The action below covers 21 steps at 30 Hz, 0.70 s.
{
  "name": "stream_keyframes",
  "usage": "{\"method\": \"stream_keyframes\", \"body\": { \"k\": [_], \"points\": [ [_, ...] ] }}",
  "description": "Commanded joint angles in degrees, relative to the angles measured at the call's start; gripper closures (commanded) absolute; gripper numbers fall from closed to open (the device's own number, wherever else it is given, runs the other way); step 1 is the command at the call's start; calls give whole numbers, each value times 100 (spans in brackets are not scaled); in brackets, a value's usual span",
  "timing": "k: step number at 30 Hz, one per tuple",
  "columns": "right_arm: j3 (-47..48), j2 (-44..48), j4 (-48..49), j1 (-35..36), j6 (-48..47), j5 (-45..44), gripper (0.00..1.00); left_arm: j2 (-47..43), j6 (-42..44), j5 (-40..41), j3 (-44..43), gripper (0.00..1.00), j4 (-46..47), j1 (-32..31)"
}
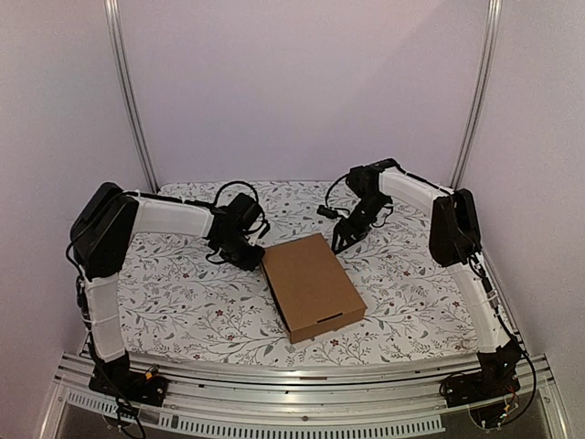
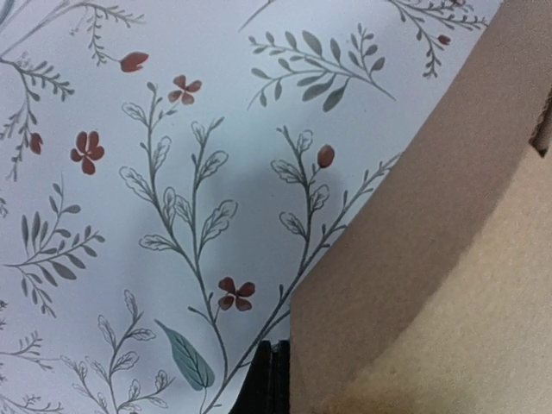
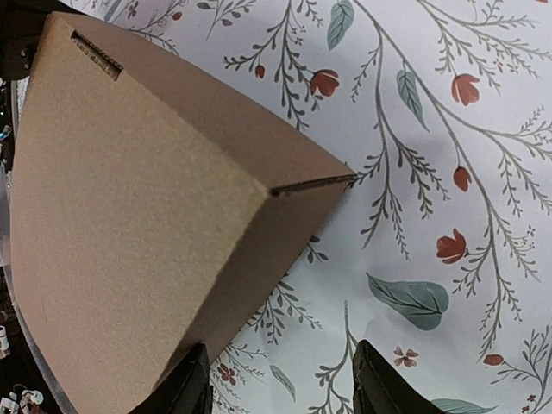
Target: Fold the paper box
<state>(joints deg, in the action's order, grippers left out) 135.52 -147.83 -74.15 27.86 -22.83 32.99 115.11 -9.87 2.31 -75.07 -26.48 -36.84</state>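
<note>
One paper box (image 1: 313,285) lay closed at the centre of the table (image 1: 183,293). I saw the left gripper (image 1: 247,251) pinched shut and empty beside its far-left corner. The right gripper (image 1: 347,236) stood half-spread, holding nothing. Folding looked complete; the next move called for turning the box straight.

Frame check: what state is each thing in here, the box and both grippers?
paper box: closed, lid down, lying flat on the floral cloth.
left gripper: shut, holding nothing, tips right beside a corner of the box.
right gripper: open, empty, hovering over the cloth by the box's far right corner.
</note>
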Motion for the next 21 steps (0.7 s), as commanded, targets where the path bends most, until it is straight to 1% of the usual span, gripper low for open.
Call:
{"method": "stream_keyframes", "body": {
  "k": [1, 7, 10, 13, 17, 21],
  "points": [
    [104, -241, 132, 510, -125, 429, 45, 248, 384, -782, -489, 100, 364, -157],
    [203, -273, 89, 611, -214, 555, 45, 438, 683, -1223, -840, 100, 397, -157],
    [246, -249, 63, 707, -299, 576, 46, 668, 609, -1562, -1017, 100, 421, -172],
    [249, -212, 101, 721, -289, 490, 46, 761, 504, -1676, -1006, 100, 570, -175],
    [177, -134, 82, 639, -209, 237, 46, 466, 477, -1395, -828, 100, 641, -158],
    [-139, 139, 93, 314, -18, 146, 46, -130, 597, -815, -652, 100, 238, -56]
  ]
}}
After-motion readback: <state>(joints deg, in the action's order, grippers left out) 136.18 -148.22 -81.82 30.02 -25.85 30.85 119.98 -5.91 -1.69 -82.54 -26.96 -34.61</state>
